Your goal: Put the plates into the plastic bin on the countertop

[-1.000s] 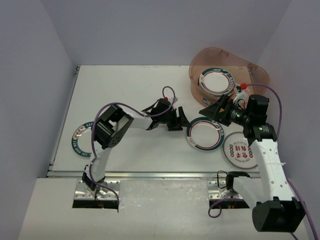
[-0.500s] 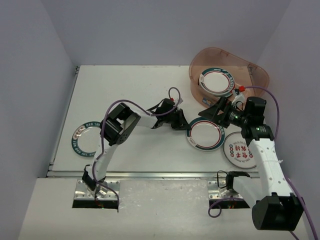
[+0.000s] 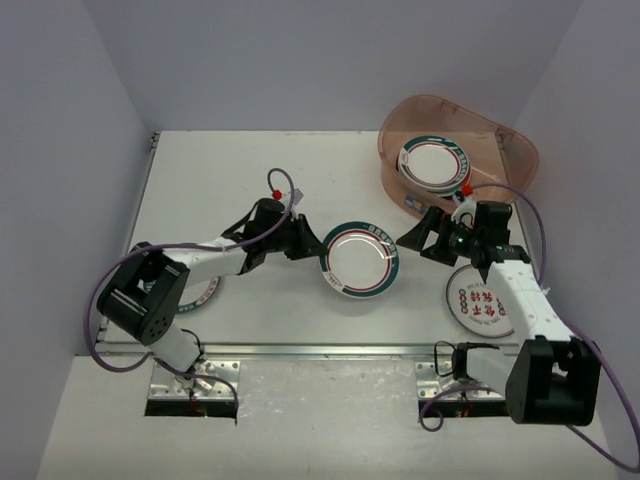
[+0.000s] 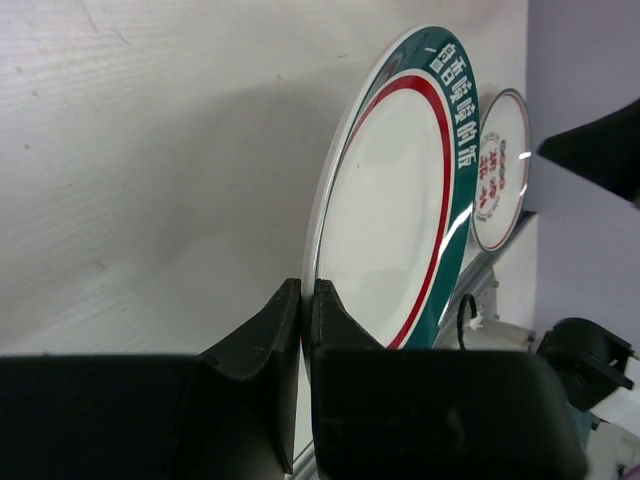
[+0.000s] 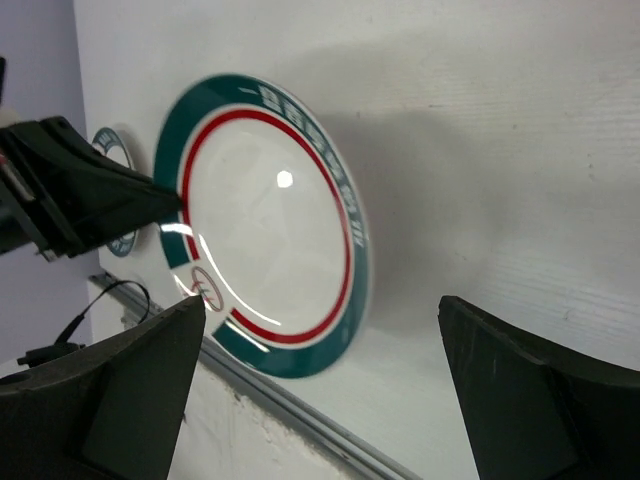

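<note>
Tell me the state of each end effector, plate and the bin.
Left end effector, shut on teal plate's rim.
Right end effector, open, empty.
Teal plate, tilted, held.
Binned plates, lying inside bin.
Lettered plate, flat on countertop.
Dark-rimmed plate, flat, partly hidden.
Bin, upright, holding at least two plates.

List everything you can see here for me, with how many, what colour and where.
Countertop: one, white.
Plastic bin: one, pinkish-brown, far right corner.
Plates in bin: at least two, teal-and-red rim on top, inside.
Teal-and-red plate: one, white centre, middle, held at its rim.
Red-lettered plate: one, white, near right.
Dark-rimmed plate: one, left, partly under the left arm.
Left gripper: black, shut on the teal-and-red plate.
Right gripper: black, open, beside that plate.
</note>
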